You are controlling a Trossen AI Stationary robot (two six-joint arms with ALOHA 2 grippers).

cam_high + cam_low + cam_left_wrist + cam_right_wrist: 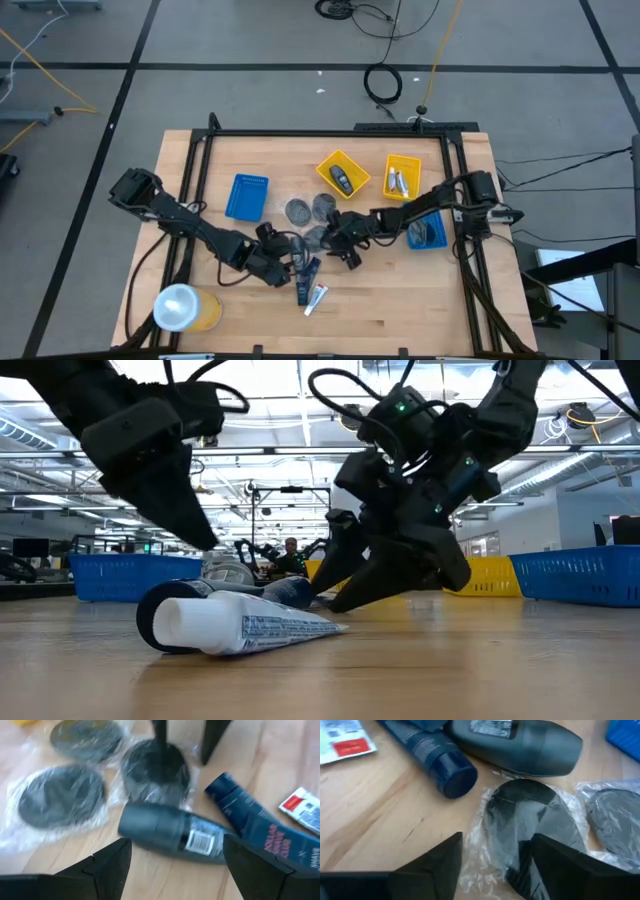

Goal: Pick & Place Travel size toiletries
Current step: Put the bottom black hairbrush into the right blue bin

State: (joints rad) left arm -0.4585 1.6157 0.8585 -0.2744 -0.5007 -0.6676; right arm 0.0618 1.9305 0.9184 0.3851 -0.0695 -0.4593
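Three grey discs in clear wrap lie mid-table [308, 215]. My right gripper [495, 865] is open and points down over the nearest disc [520, 815], one finger over its face, the other beside its edge. A dark oblong bottle [170, 832] lies on its side beside that disc. My left gripper [175, 865] is open just short of the bottle, its fingers wider apart than the bottle is thick. A navy tube [260, 825] and a silvery-white tube [240, 625] lie flat nearby. My right gripper comes at the wrapped disc [155, 767] from above, fingers open. One fingertip [160, 735] stands over the disc's face and the other [215, 742] beside its edge. I cannot tell whether either one touches the wrap.
Two yellow trays [343, 173] [402, 177] at the far side hold small items. A blue tray [247, 196] sits left of the discs, another [428, 232] under the right arm. A large orange cup [185, 308] stands at the near left corner. Bare wood shows near right.
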